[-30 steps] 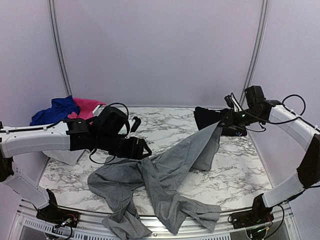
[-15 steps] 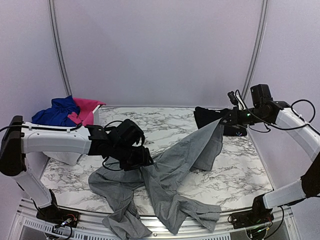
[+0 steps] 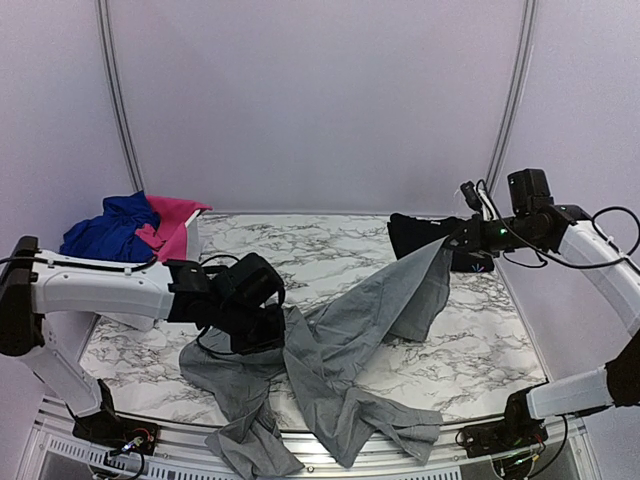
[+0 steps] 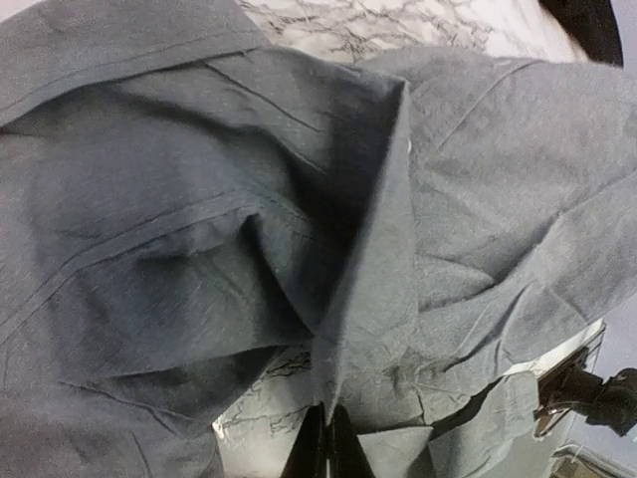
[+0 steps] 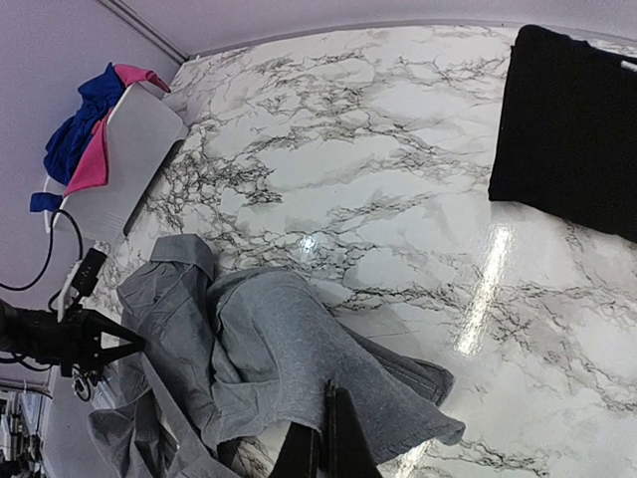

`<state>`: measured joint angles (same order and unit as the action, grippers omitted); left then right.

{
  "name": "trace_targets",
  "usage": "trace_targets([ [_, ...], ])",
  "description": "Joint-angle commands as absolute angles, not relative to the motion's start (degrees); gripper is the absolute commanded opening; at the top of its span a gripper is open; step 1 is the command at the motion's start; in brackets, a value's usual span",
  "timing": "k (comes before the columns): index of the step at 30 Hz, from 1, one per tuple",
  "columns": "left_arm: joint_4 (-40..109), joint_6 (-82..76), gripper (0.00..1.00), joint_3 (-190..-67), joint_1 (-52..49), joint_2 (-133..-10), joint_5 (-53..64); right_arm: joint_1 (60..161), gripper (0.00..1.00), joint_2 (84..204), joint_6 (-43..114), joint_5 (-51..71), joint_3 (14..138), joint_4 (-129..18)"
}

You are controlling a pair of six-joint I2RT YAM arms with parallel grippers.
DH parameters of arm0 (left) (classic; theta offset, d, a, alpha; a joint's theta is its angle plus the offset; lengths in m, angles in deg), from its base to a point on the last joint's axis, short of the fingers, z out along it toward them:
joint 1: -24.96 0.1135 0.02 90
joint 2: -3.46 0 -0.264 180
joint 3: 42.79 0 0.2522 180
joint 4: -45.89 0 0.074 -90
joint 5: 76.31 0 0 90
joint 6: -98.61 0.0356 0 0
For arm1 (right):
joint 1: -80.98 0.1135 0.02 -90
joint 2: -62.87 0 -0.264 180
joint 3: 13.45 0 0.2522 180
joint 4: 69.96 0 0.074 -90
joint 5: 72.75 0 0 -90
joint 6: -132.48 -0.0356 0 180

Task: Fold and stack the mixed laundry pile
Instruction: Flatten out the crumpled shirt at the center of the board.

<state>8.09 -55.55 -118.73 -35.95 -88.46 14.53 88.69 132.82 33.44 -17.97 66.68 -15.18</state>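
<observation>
On the marbled worktop [image 3: 480,340], a grey collared shirt [image 3: 340,350] lay strung between two robot arms. Most of it was rumpled toward the near edge, with two loose ends spilling over the rim. The right gripper [image 3: 445,244] had its jaws pressed together on an edge of the cloth and held that corner raised at the far right, so the fabric sloped up off the surface. The hold looked meant to draw the garment open. The left gripper [image 3: 272,336] sat low over the shirt's left-middle. In its own wrist view, its jaws were pinched tight on a raised ridge of the fabric. With two grips well apart, the arms seemed placed to pull the shirt taut and spread it flat before any fold.

Just behind the lifted corner, a black garment [image 3: 420,232] lay flat on the far right of the worktop, apparently parked there as the base of a stack. A royal blue piece [image 3: 105,225] and a hot-pink piece [image 3: 175,215] sat heaped on the white basket [image 5: 139,139] at the far left, apart from both arms and evidently not yet folded.
</observation>
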Motion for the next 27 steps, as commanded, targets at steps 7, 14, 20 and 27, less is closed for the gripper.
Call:
trace_targets([
  [7,5.0,-49.1,0.00,-123.6,-29.8,-67.0,32.7,84.0,0.00,130.0,34.6,-9.4,73.2,-12.7],
  [14,4.6,-38.6,0.00,-133.1,-23.1,-61.4,37.6,81.7,0.00,133.1,34.8,-4.7,86.5,-11.2],
  [20,6.2,-27.8,0.00,-143.1,-20.9,-61.3,40.5,79.9,0.00,136.2,33.1,-4.9,100.1,-10.8],
  [27,6.7,-18.6,0.00,-154.7,-21.1,-63.7,31.5,79.9,0.00,132.5,32.8,-12.6,107.3,-11.9],
])
